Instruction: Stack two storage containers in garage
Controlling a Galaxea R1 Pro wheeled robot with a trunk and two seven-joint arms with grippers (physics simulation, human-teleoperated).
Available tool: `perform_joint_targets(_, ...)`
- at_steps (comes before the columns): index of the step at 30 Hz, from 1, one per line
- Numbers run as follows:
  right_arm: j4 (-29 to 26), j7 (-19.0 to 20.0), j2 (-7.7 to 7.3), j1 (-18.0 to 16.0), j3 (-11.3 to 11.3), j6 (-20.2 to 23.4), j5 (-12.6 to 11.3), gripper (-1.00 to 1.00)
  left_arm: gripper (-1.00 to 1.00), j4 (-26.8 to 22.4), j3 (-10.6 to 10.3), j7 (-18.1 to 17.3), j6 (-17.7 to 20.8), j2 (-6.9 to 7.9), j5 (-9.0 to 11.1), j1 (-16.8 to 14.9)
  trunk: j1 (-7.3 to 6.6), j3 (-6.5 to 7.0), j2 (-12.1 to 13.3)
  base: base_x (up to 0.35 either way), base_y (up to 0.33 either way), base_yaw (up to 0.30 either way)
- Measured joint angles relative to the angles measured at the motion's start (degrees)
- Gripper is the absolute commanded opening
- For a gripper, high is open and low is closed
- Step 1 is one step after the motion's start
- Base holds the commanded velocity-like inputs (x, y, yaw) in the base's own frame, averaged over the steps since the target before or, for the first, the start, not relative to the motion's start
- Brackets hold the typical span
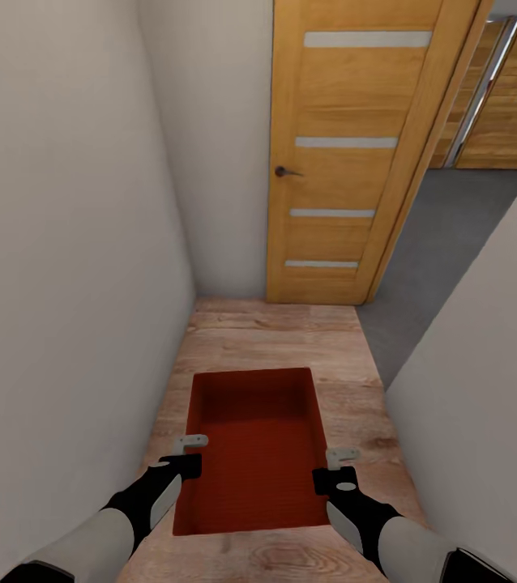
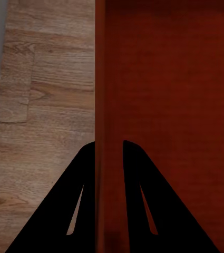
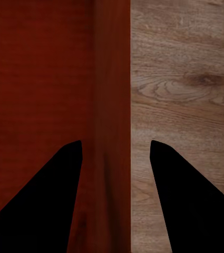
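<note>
Container (image 1: pixel 252 449) carried low over corridor planks, left gripper (image 2: pixel 109 153) pinched tight on one side wall, right gripper (image 3: pixel 115 150) straddling the other wall more loosely; risk: slip there, or snagging the doorframe (image 1: pixel 420 154) ahead.

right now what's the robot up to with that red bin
The robot carries one bin with both arms along a narrow hallway with a wood floor. The left gripper has its jaws shut on the bin's left wall; the right gripper straddles the right wall, jaws wider apart. Ahead, a wooden door stands open onto grey floor.
</note>
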Motion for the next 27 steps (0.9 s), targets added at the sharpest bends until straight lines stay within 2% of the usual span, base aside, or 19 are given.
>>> perform_joint_targets(27, 0.0, 0.1, -0.04, 0.0, 0.0, 0.0, 0.0, -1.0, -1.0, 0.0, 0.1, 0.0, 0.0, -0.04, -0.1, 0.0, 0.0, 0.0, 0.0, 0.323, 0.0, 0.0)
